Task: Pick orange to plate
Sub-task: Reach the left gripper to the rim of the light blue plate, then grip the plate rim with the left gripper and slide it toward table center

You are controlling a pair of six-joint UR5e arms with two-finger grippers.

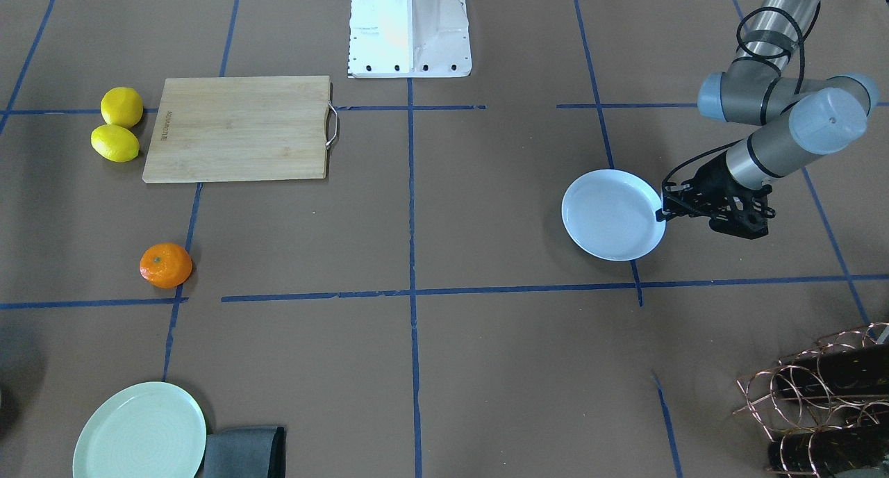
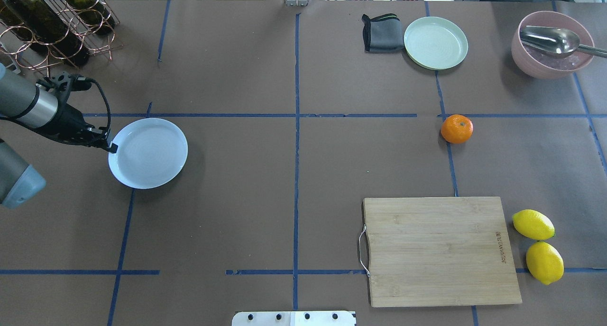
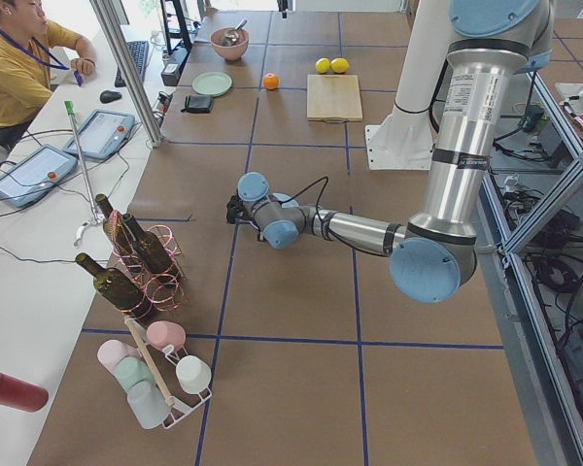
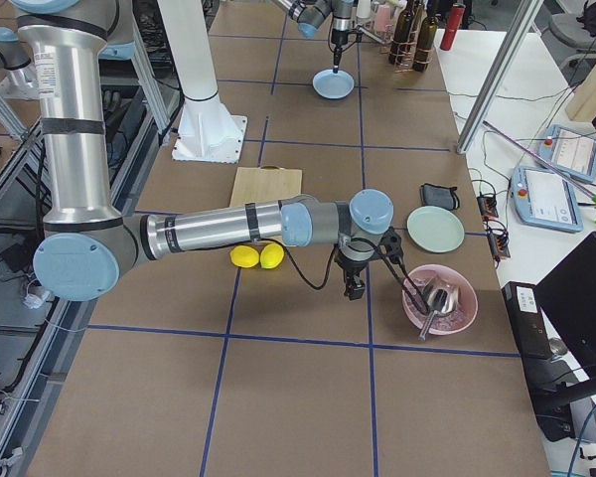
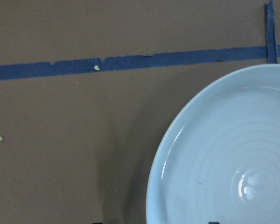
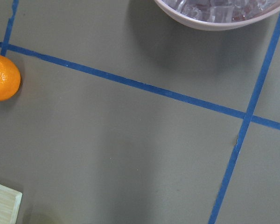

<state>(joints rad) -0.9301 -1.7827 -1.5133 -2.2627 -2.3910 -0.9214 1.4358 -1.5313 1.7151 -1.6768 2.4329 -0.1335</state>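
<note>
The orange lies alone on the brown table right of centre in the overhead view, and it shows at the left edge of the right wrist view. The pale bluish-white plate sits far off on the left side, with nothing on it. My left gripper is low at the plate's left rim; in the left wrist view two dark fingertips show at the bottom edge with the plate's rim between them, and it is closed on the rim. My right gripper hangs over the table between the orange and a pink bowl; whether it is open or shut I cannot tell.
A wooden cutting board lies near the robot on the right, with two yellow lemons beside it. A pale green plate, grey cloth and pink bowl holding a metal ladle stand beyond the orange. A bottle rack is far left.
</note>
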